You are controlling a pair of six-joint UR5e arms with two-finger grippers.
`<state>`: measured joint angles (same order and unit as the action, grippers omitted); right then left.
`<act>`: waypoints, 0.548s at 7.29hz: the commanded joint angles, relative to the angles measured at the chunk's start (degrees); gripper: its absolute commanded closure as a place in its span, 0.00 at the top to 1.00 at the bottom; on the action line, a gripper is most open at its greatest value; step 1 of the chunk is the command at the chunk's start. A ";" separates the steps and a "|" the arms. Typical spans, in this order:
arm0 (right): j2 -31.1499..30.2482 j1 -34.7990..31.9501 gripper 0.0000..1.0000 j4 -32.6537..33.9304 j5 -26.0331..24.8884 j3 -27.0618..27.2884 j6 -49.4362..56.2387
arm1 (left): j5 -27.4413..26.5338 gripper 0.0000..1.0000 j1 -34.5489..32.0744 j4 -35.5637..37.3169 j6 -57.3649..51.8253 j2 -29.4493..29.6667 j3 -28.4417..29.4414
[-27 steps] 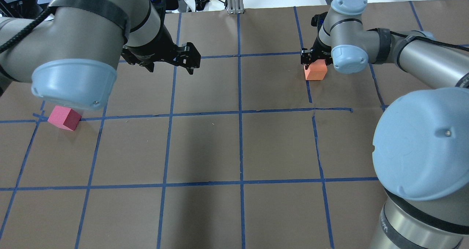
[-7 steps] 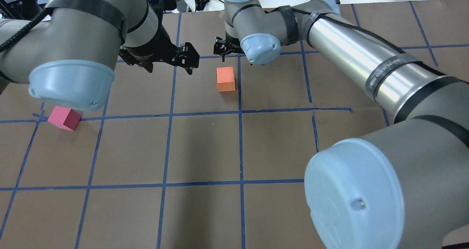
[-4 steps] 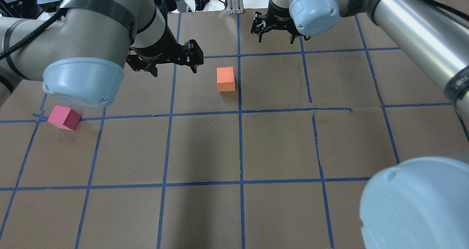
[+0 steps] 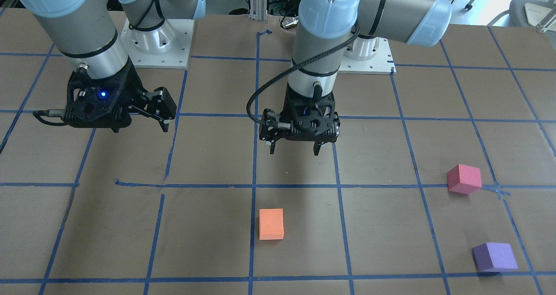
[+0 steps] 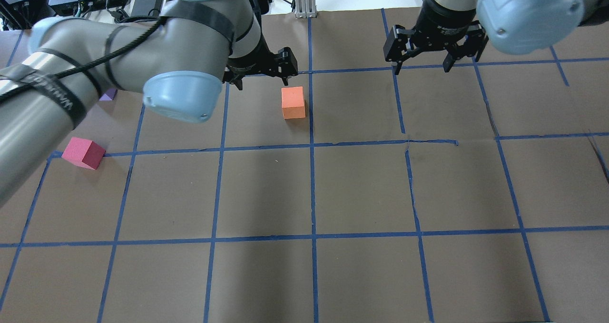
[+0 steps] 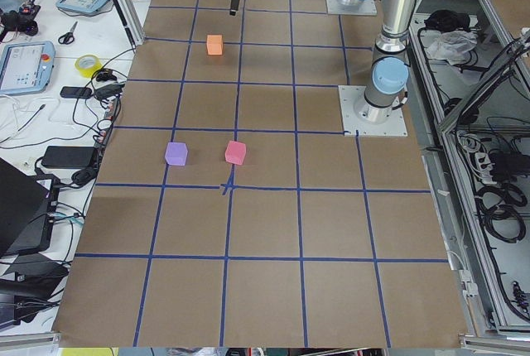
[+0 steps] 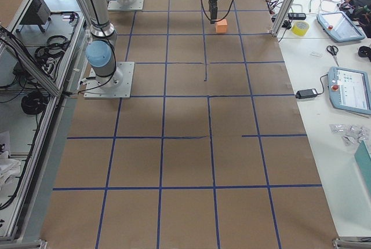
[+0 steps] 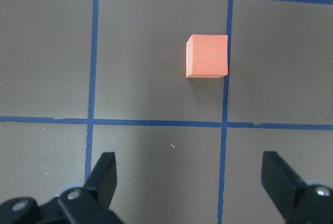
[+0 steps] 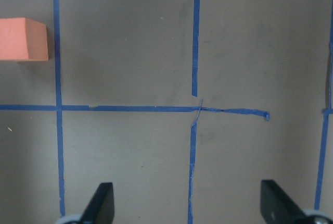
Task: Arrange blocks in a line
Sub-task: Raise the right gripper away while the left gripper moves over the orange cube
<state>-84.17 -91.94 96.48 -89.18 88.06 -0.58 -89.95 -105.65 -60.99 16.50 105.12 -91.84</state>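
Left gripper point(image 5: 262, 81), jaws spread and empty, hovers with the small orange foam cube point(image 5: 292, 102) just ahead of it; right gripper point(image 5: 422, 67), likewise spread, hangs well apart.

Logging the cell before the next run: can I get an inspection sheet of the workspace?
Surface: brown paper table with blue tape grid.
Job's things: orange block, pinkish-red block and purple block lie apart, not in a line.
Clutter: nothing seen on the table.
Grippers: left gripper open, empty, above the table near the orange block; right gripper open, empty.
Cables: black cable loops at the left wrist.
Surroundings: side bench with yellow tape roll, scissors and tablets.
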 commanded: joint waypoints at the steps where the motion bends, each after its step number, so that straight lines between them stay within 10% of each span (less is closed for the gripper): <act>1: -1.61 1.32 1.00 -0.77 -0.03 0.98 0.67 | 0.12 1.00 -0.79 7.16 0.28 8.48 0.43; 4: -5.11 1.15 1.00 -1.81 0.24 1.06 0.40 | 0.12 1.00 -0.79 10.98 -0.50 15.01 2.71</act>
<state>-87.48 -90.73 95.59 -88.95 88.98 -0.02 -89.84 -106.42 -51.02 16.43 117.57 -90.00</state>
